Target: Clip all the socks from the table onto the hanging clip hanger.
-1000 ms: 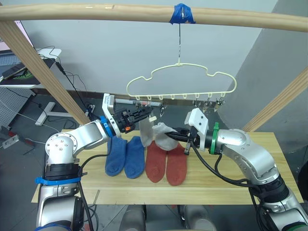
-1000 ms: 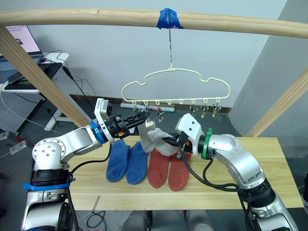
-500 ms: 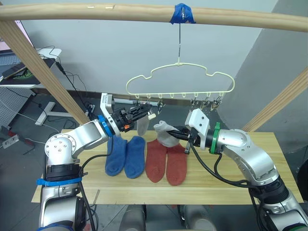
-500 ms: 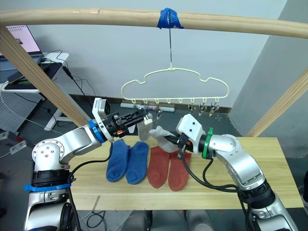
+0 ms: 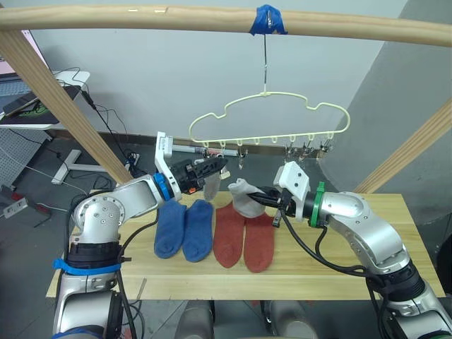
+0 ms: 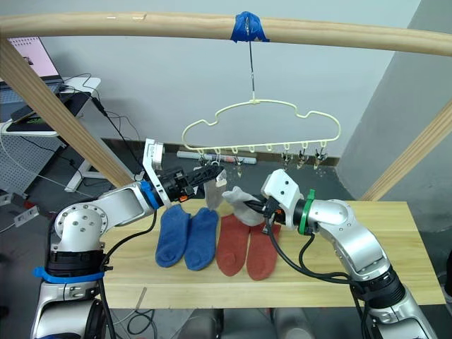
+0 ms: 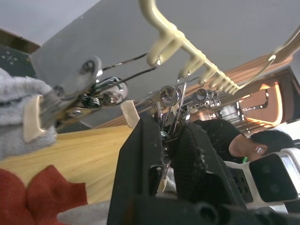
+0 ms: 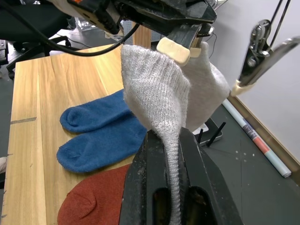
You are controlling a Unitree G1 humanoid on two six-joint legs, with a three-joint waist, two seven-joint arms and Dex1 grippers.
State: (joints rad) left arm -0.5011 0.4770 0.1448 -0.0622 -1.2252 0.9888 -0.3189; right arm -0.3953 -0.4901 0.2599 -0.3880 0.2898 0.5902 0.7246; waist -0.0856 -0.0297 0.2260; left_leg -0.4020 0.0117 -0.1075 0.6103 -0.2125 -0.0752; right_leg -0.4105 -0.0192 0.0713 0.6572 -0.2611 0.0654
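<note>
A light grey sock (image 5: 244,199) hangs in the air at the centre of the frame, above the table (image 5: 353,272) and just under the row of silver clips (image 5: 240,159) on the pale-yellow clip hanger (image 5: 268,115). The right gripper (image 5: 263,200) pinches its lower end, fingers pressed together on the knit, as the right wrist view shows. The right arm comes in from the lower right, elbow bent, forearm roughly level and pointing toward centre-left.

A second grey sock (image 5: 211,186) hangs just left of the first, below the leftmost clips. The left gripper (image 5: 217,166) is raised there; in the left wrist view its fingers (image 7: 140,154) squeeze a silver clip. The left arm rises from the lower left, forearm angled up toward the hanger.

On the table below lie two blue socks (image 5: 183,228) and, beside them, two rust-red socks (image 5: 244,237). The hanger's hook hangs from a wooden rail (image 5: 141,18) at a blue tape (image 5: 269,20) wrap, top centre.
</note>
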